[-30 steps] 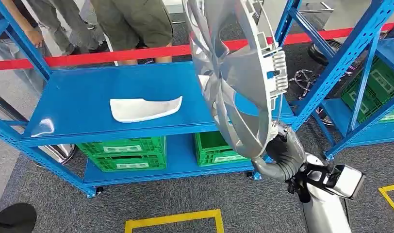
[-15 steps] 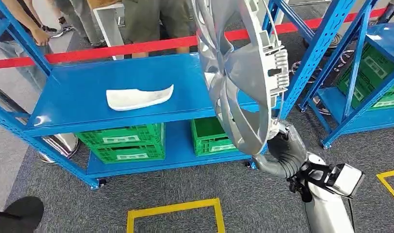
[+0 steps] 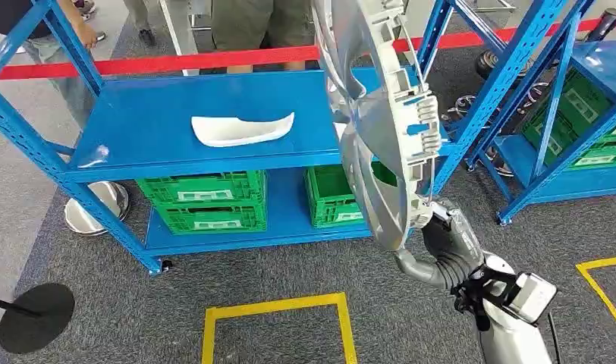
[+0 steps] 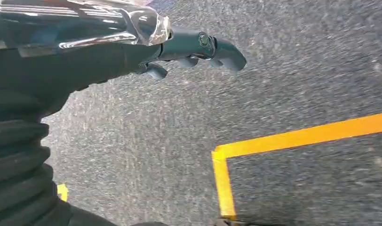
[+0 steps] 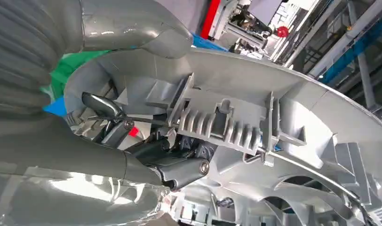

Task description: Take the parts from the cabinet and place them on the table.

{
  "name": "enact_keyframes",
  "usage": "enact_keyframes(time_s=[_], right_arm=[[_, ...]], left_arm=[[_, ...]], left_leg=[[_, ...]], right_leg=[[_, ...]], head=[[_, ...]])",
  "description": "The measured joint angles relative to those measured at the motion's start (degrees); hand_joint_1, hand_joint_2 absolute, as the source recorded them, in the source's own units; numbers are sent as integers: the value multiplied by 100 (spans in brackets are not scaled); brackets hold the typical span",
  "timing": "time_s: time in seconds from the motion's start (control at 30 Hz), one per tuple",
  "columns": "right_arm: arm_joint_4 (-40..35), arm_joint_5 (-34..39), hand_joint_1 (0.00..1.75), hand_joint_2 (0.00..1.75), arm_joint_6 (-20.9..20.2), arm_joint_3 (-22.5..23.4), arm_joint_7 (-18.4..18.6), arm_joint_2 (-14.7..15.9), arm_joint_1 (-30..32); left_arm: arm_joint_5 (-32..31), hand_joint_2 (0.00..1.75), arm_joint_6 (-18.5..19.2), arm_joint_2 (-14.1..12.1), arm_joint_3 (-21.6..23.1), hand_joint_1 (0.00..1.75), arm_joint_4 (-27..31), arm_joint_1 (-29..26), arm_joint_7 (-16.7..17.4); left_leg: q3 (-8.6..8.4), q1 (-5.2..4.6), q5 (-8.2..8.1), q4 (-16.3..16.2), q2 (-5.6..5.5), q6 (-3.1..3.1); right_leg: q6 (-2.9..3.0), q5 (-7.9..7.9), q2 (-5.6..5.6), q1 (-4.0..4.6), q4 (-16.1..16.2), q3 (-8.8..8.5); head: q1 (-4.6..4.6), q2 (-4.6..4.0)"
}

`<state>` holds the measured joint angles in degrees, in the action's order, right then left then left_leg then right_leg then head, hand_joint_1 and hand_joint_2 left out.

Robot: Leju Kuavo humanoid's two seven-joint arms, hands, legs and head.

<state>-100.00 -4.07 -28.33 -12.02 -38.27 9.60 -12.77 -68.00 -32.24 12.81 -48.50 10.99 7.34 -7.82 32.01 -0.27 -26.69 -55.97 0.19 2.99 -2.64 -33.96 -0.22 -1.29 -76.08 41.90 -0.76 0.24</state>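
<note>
Big silver plastic wheel cover (image 3: 377,129) held upright by its lower rim in the right hand (image 3: 440,235), fingers (image 5: 182,170) clamped through its ribbed back — keep it steady, clear of the blue steel rack (image 3: 168,133). Left hand (image 4: 198,47) hangs, loosely curled, holding nothing. Green crates (image 3: 202,205) below — contents unseen.

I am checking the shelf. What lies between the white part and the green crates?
In the head view, just the blue shelf board: the white part lies on it, the green crates sit underneath.
</note>
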Motion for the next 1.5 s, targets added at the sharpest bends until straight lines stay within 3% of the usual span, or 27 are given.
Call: enact_keyframes(time_s=[0.07, 0.13, 0.17, 0.2, 0.3, 0.33, 0.4, 0.47, 0.53, 0.57, 0.63, 0.67, 0.7, 0.8, 0.83, 0.9, 0.97, 1.0, 1.07, 1.13, 1.17, 1.2, 1.23, 1.33, 1.4, 1.47, 1.5], right_arm=[[-2, -112, 169, 175, 77, 0, -26, 7, 27], [-9, -188, 169, 175, 129, -2, -50, 9, 46], [-24, -203, 169, 175, 144, -2, -57, 11, 46], [-46, -216, 169, 175, 157, -2, -63, 9, 56], [-81, -232, 169, 175, 181, 0, -98, 26, 82], [-92, -240, 169, 175, 192, -2, -101, 24, 85], [-120, -262, 169, 175, 212, 0, -114, 28, 121], [-160, -264, 169, 175, 245, 0, -129, 31, 188], [-197, -262, 169, 175, 249, 0, -133, 35, 267], [-221, -258, 169, 175, 249, 0, -136, 37, 301], [-251, -253, 169, 175, 249, 0, -136, 42, 322], [-269, -256, 169, 175, 251, 2, -136, 44, 322], [-284, -258, 169, 175, 258, 11, -138, 50, 316], [-289, -256, 169, 175, 273, 7, -153, 48, 316], [-288, -253, 169, 175, 273, 9, -153, 48, 314], [-291, -253, 169, 175, 271, 15, -153, 50, 305], [-291, -254, 169, 175, 273, 17, -153, 46, 295], [-289, -256, 169, 175, 273, 17, -153, 48, 296], [-291, -253, 169, 175, 273, 31, -153, 46, 295], [-291, -253, 169, 175, 273, 39, -151, 48, 283], [-291, -253, 169, 175, 273, 42, -149, 48, 266], [-293, -253, 169, 175, 273, 44, -144, 48, 247], [-300, -251, 169, 175, 273, 55, -144, 50, 249], [-302, -253, 169, 175, 306, 83, -149, 68, 265], [-310, -260, 169, 175, 369, 94, -153, 68, 319], [-345, -251, 169, 175, 417, 116, -155, 68, 431], [-348, -247, 169, 175, 426, 122, -155, 70, 468]], left_arm=[[0, 175, 0, 0, 0, 0, 0, 0, 0], [0, 175, 0, 2, 2, 0, 0, 1, -4], [0, 175, 2, 13, 2, 0, 0, 0, -9], [-7, 175, 2, 17, 4, 0, 0, 5, -13], [-26, 175, 4, 28, 11, 0, -2, 2, -22], [-26, 175, 4, 24, 11, 0, 0, -1, -22], [-33, 175, 15, 24, 13, 0, 0, 0, -22], [-42, 175, 42, 15, 17, 0, 0, 0, -22], [-42, 175, 57, 13, 26, 0, 0, -1, -17], [-42, 175, 57, 11, 35, 0, 0, 0, -17], [-41, 175, 57, 7, 42, 0, 2, 8, -18], [-42, 175, 57, 7, 44, 0, 4, 18, -17], [-42, 175, 59, 7, 46, 0, 4, 31, -17], [-37, 175, 70, 0, 46, 0, 2, 33, -18], [-31, 175, 74, 0, 44, 0, 0, 30, -17], [-28, 175, 96, 2, 46, 0, 2, 60, -17], [-28, 175, 103, 2, 46, 0, 2, 56, -18], [-28, 175, 105, 2, 46, 0, 2, 55, -17], [-22, 175, 107, -2, 46, 0, 2, 56, -15], [-22, 175, 107, 0, 46, 0, 2, 55, 9], [-22, 175, 107, 4, 46, 0, 2, 56, 20], [-9, 175, 107, 15, 46, 0, 2, 54, 31], [-4, 175, 107, 15, 46, 0, 2, 53, 33], [-4, 175, 109, 31, 46, 0, -4, 24, 39], [-15, 175, 107, 28, 46, 0, -4, 4, 55], [-33, 175, 103, 20, 46, 0, -4, -3, 68], [-39, 175, 101, 17, 46, 0, -4, -3, 68]], left_leg=[[139, -28, 95, -18, 5, -2], [227, -46, 175, -34, 1, -19], [256, -46, 221, -35, 4, -37], [293, -63, 259, -45, 4, -75], [331, -25, 395, -19, 9, -195], [376, -27, 349, -37, -5, -237], [551, -3, -207, -479, -17, -306], [843, 31, -793, -1445, -17, -361], [867, 56, -801, -1888, -14, -387], [694, 72, -600, -1718, -13, -389], [37, 93, -226, -789, -13, -392], [-311, 102, -263, -245, -18, -399], [-470, 59, -370, 32, -46, -385], [-386, 28, -321, 7, -79, -280], [-280, 43, -250, 51, -61, -184], [-211, 69, -130, 35, -33, -59], [-76, 40, -26, 22, -15, -22], [2, 25, 24, 7, -11, -20], [162, 5, 120, -35, -8, -18], [286, -14, 204, -68, -14, -28], [323, -13, 247, -88, -17, -40], [375, -39, 294, -93, -18, -84], [386, -17, 354, -78, -15, -123], [431, -16, 518, -46, -30, -235], [565, 11, 35, -288, -54, -295], [772, 46, -651, -1129, -49, -351], [856, 48, -811, -1535, -49, -369]], right_leg=[[62, 309, 0, 5, 291, -364], [154, 587, 0, 34, 1351, -1117], [198, 390, -5, 47, 1821, -1365], [180, 380, 3, 67, 2027, -1475], [264, 492, 13, 120, 1979, -1370], [313, 572, -4, 53, 2016, -1326], [369, 670, -16, 55, 2013, -1207], [369, 786, -22, 56, 2002, -1056], [352, 890, -28, 52, 1984, -903], [337, 939, -28, 45, 1973, -826], [291, 1012, -22, 22, 1929, -707], [259, 1035, -20, 16, 1898, -669], [215, 1070, -23, 40, 1880, -627], [95, 1216, -36, 12, 1933, -601], [55, 1264, -17, 19, 1939, -583], [25, 717, -1, -1, 1543, -383], [-6, 112, 2, 0, 586, -131], [-10, -29, 2, 0, 188, -52], [26, 131, 2, 2, 147, -272], [103, 498, 2, 10, 1026, -931], [153, 516, 5, 27, 1561, -1291], [169, 327, 5, 46, 1955, -1529], [159, 347, 9, 65, 1986, -1517], [262, 493, 5, 93, 2002, -1361], [340, 629, -27, 43, 2024, -1255], [359, 768, -33, 41, 2023, -1073], [357, 827, -36, 41, 2022, -986]], head=[[-2, 0], [0, 0], [-6, 0], [-18, 0], [-2, 0], [11, 0], [-29, 0], [-35, 0], [-35, 0], [-33, 0], [-37, 0], [-37, 0], [-31, 0], [-26, 0], [-31, 0], [22, 0], [24, 0], [24, 0], [26, 0], [24, 0], [22, 0], [15, 0], [11, 0], [26, 0], [20, 0], [0, 0], [-11, 0]])
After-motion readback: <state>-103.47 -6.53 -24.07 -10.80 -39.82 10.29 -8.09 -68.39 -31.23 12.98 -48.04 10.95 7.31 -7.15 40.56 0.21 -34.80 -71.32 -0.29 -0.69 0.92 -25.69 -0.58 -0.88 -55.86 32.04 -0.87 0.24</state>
